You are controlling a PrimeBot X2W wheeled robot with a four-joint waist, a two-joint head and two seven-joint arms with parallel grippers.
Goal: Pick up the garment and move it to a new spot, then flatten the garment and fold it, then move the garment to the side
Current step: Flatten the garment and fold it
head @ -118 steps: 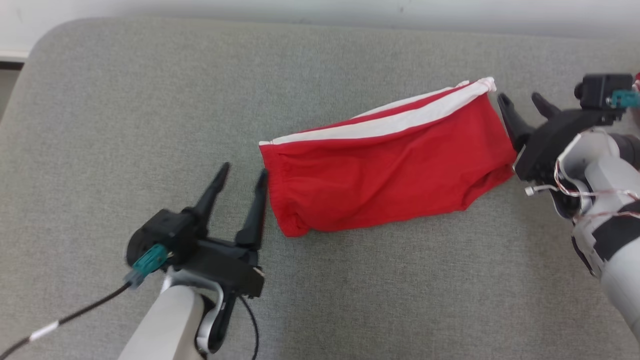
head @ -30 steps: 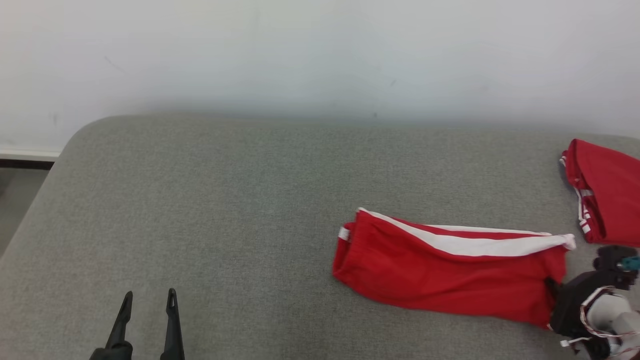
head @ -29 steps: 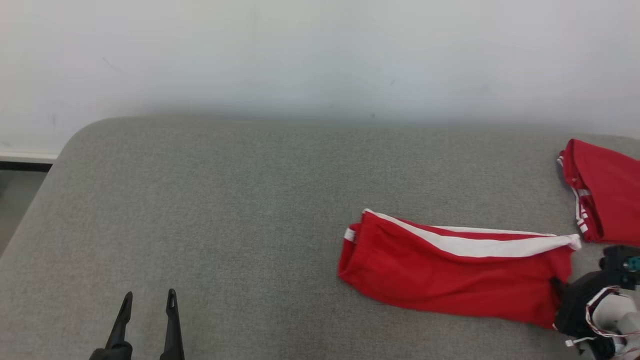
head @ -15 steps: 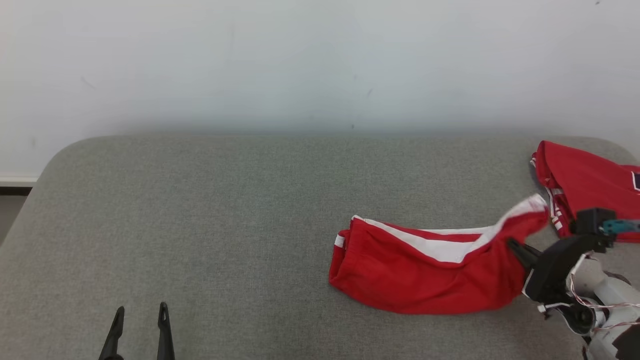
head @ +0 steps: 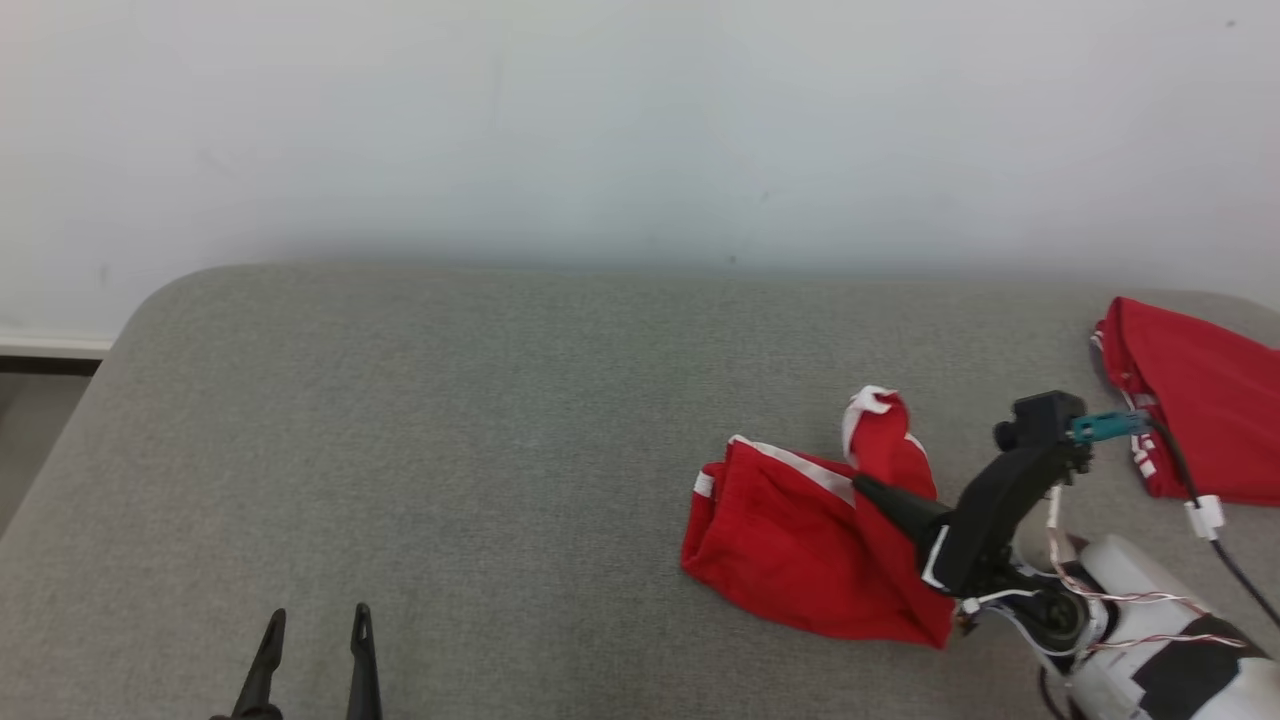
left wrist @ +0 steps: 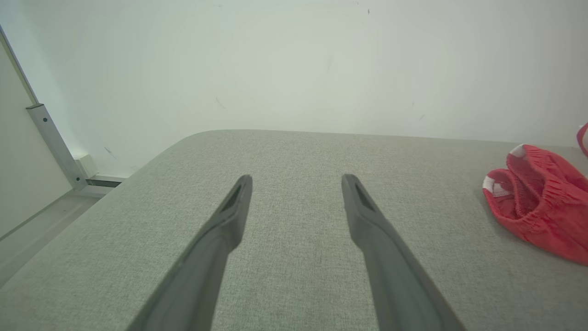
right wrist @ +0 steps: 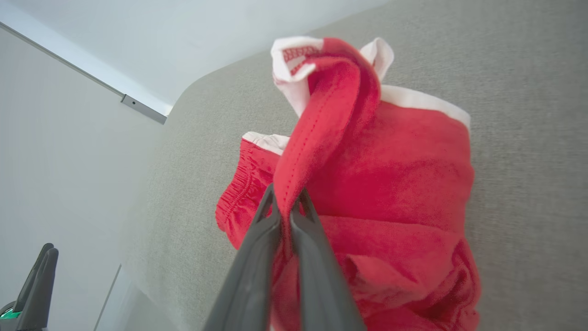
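Pinches one end of the red garment (head: 790, 545) in the shut right pincer (head: 862, 484), lower right of the frame, with that end lifted and the rest bunched on the grey surface (head: 450, 420). Holds the left pincer (head: 318, 614) wide open and empty, bottom left. Looks part done: neat fold and move aside probably left.

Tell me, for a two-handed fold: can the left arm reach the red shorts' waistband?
Probably yes: bare grey cushion lies between the open left gripper and the waistband of the red shorts.
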